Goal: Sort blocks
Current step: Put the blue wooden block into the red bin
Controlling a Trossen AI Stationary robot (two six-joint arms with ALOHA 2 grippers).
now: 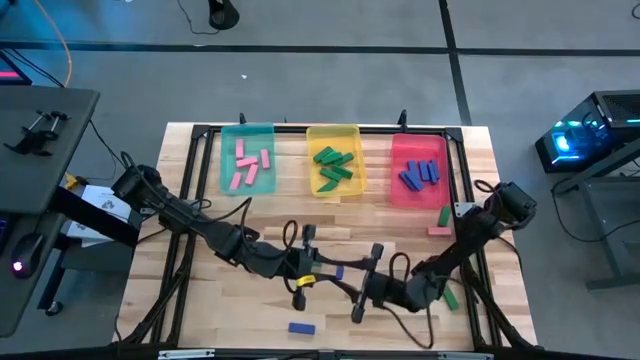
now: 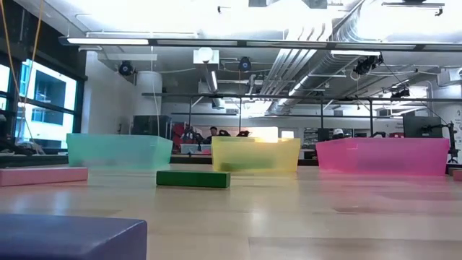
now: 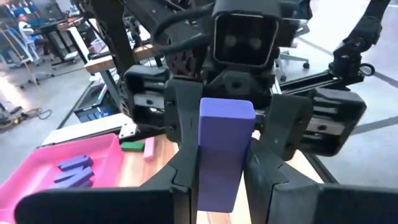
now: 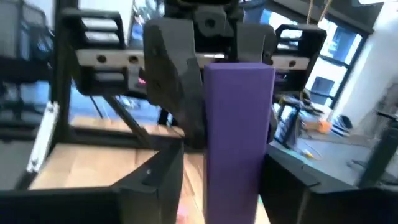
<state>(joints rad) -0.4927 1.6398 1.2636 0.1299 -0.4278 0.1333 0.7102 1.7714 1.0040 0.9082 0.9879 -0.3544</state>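
Both grippers meet mid-table toward the front edge, facing each other over one blue block [image 1: 339, 272]; left gripper [image 1: 322, 270] has its fingers [image 3: 181, 155] clamped on that block [image 3: 225, 152], clear in the left wrist view; right gripper [image 1: 362, 280] has the same block [image 4: 238, 134] standing between its fingers [image 4: 149, 180]; contact on the right side is hard to make out, so I cannot tell if it grips or only brackets it; from above the block is mostly hidden by both wrists, only a sliver shows.

Trays along the back edge: teal tray [image 1: 222, 160] with pink blocks [image 1: 250, 165]; yellow tray [image 1: 312, 140] with green blocks [image 1: 335, 165]; red tray [image 1: 400, 190] with blue blocks [image 1: 420, 173].

Loose on the table: another blue block [image 1: 302, 327] near the front edge; pink block [image 1: 439, 231] and green block [image 1: 444, 215] just in front of the red tray, near the right edge; a second green block [image 1: 451, 298] half hidden by the right arm.

Low view: neither gripper visible; near blue block [image 2: 68, 237] cut off at the frame's bottom.
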